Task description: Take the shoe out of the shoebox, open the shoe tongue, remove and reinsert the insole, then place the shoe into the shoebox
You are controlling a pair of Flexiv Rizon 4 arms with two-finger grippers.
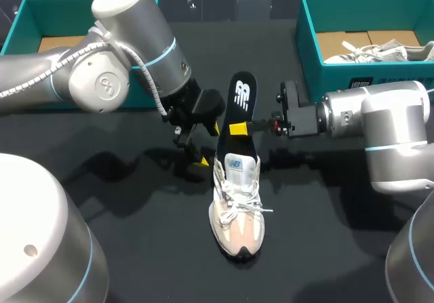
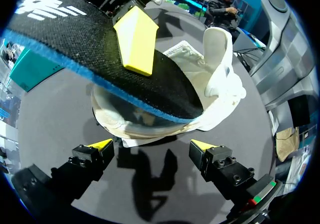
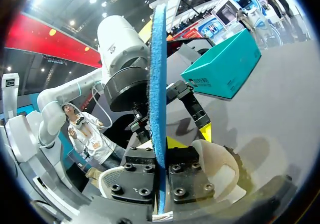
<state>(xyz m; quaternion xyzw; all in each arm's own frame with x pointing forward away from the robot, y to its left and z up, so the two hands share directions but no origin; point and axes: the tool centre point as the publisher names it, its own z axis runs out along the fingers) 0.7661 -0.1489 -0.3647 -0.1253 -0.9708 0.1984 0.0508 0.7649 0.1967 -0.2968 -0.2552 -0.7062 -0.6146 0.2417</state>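
Head view: even overhead light on a dark tabletop (image 1: 325, 249); soft, overlapping shadows spread beside the shoe (image 1: 236, 208) and beneath the left arm (image 1: 102, 79), whose silver shell carries broad highlights. Left wrist view: the insole (image 2: 100, 58) shades the shoe's opening; a darker shadow lies on the tabletop between the left fingers (image 2: 100, 145). Right wrist view: the tabletop reads pale grey, probably from glare.

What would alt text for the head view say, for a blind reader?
The right gripper holds a black insole, its lower end at the heel opening of a white and pink sneaker on the table. The left gripper sits open beside the heel; a teal shoebox behind holds another sneaker.
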